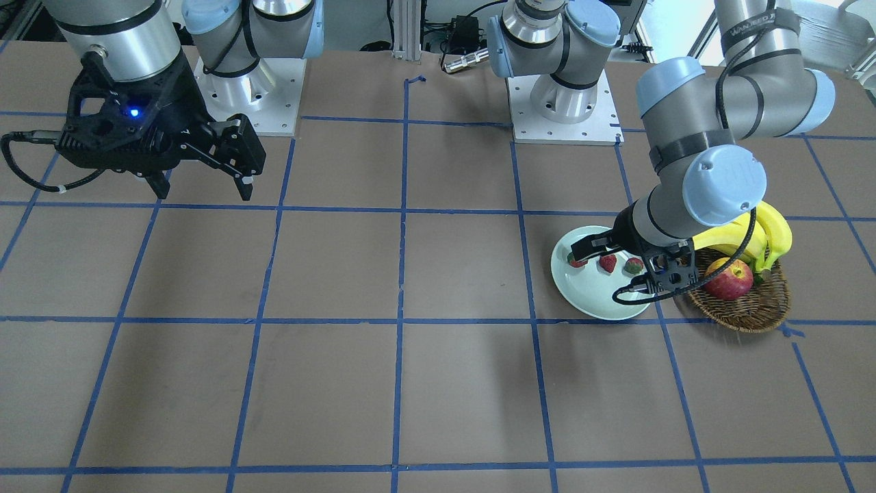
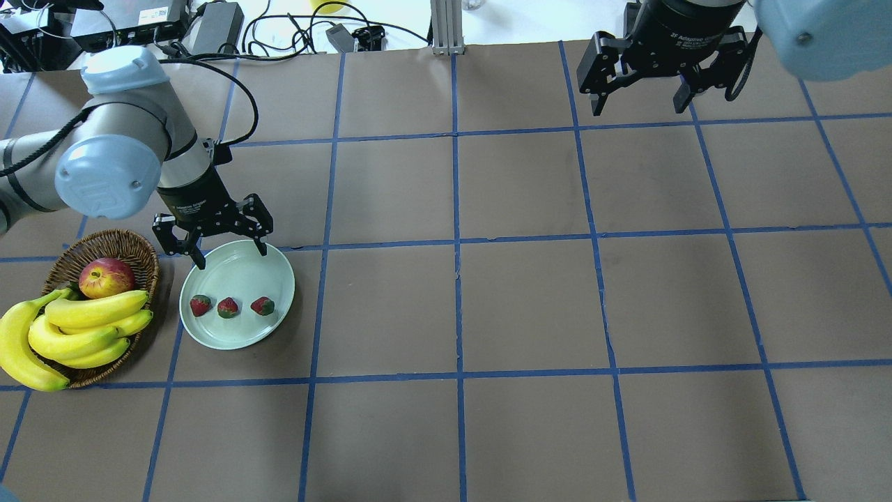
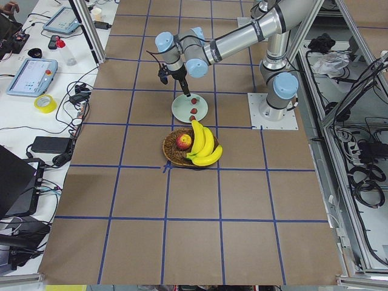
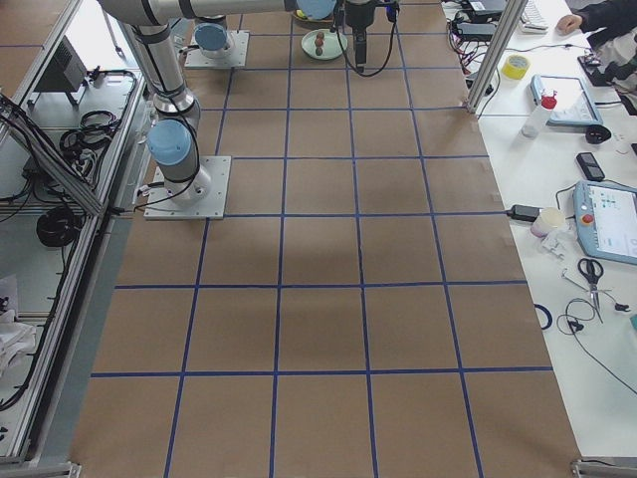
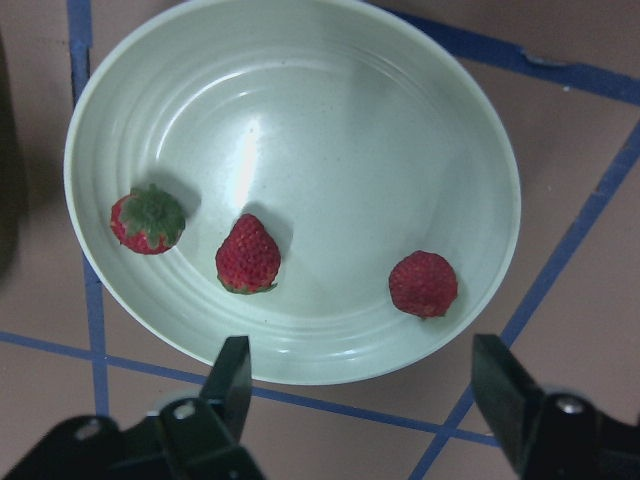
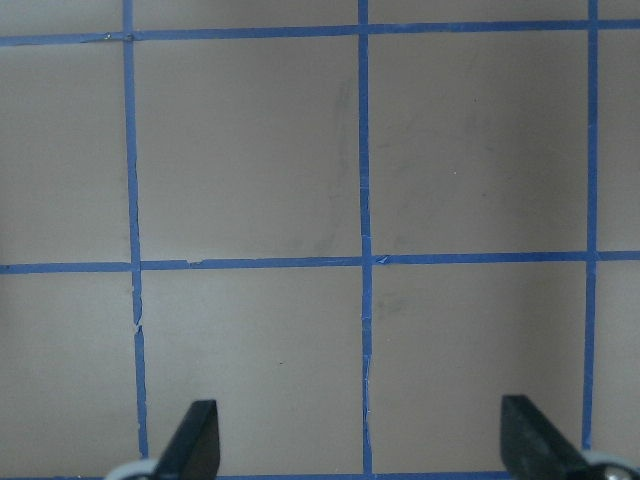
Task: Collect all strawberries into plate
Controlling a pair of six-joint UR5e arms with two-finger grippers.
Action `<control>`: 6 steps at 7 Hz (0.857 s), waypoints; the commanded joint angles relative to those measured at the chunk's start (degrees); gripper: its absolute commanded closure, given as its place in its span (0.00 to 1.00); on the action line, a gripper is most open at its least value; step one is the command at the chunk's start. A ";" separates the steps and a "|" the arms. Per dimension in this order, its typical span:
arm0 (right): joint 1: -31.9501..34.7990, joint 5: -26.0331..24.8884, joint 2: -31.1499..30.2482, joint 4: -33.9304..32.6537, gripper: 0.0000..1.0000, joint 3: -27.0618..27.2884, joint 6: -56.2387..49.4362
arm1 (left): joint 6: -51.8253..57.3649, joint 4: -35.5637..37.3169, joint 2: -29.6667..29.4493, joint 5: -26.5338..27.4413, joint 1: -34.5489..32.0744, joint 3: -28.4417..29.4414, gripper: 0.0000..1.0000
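Note:
The pale mint-green plate [image 2: 240, 268] lies at the table's left. Three strawberries lie in a row in it: one [image 2: 201, 305], a second [image 2: 228, 307] and a third [image 2: 263, 306]. In the left wrist view the plate [image 5: 330, 120] holds the same three berries [image 5: 147, 219], [image 5: 248, 254], [image 5: 423, 284]. My left gripper [image 2: 231, 256] is open and empty, above the plate's near rim; its fingertips [image 5: 235, 355] frame the rim. My right gripper [image 2: 637, 108] is open and empty, high above bare table at the far right.
A brown wicker basket [image 2: 104, 240] stands just left of the plate, with a red-yellow apple [image 2: 106, 277] and a bunch of bananas [image 2: 77, 328] in it. Blue tape lines grid the brown table top. Both arm bases stand at the robot's edge.

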 commanded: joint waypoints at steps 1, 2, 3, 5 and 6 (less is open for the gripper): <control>0.04 -0.09 0.01 0.00 0.00 0.01 0.00 | -0.37 -5.83 6.26 -0.38 -1.68 8.12 0.00; 0.04 -0.09 0.01 0.00 0.00 0.01 0.00 | 0.41 -6.63 8.03 -0.04 -4.82 10.95 0.00; 0.04 0.00 -0.08 0.00 0.00 0.01 0.00 | 0.42 -6.73 9.26 0.14 -9.21 11.67 0.00; 0.04 0.00 0.01 0.00 0.00 0.01 0.00 | 0.51 -6.82 11.20 2.50 -12.76 11.33 0.00; 0.04 -0.09 0.01 0.00 0.00 0.01 0.00 | 0.77 -6.82 12.17 1.99 -12.42 11.24 0.00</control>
